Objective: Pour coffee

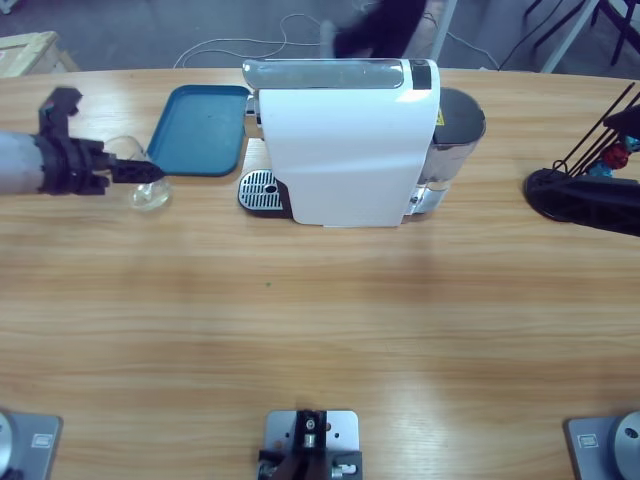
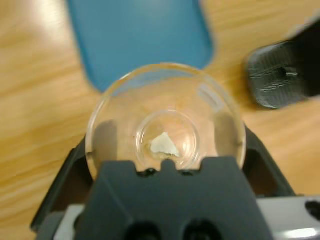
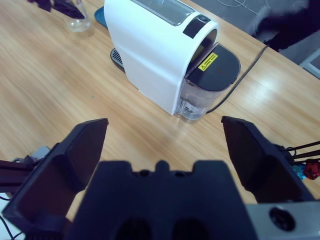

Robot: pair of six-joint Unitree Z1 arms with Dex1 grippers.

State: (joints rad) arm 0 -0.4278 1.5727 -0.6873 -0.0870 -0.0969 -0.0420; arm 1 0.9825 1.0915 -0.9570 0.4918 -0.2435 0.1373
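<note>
The left gripper (image 1: 140,172) is clamped on a small clear glass tumbler (image 1: 148,190), its black jaws pressed against the two sides of the wall. The tumbler is at the left of the worktop (image 1: 320,320), just beside the near edge of a blue tray (image 1: 200,130) and left of the white capsule coffee machine (image 1: 345,140), whose drip grate (image 1: 260,190) lies well apart from the glass. In the left wrist view the tumbler (image 2: 165,125) looks nearly empty: no brown coffee shows, only a pale fleck at its bottom, so the coffee likely isn't yet poured.

The right gripper (image 3: 162,145) hangs high over the worktop with its jaws wide apart, holding nothing.

The glass will probably be light, stiff, smooth and breakable. A side grip across the wall below the rim suits it; squeezing hard risks cracking, too little lets it slip. It should stay upright once filled.
</note>
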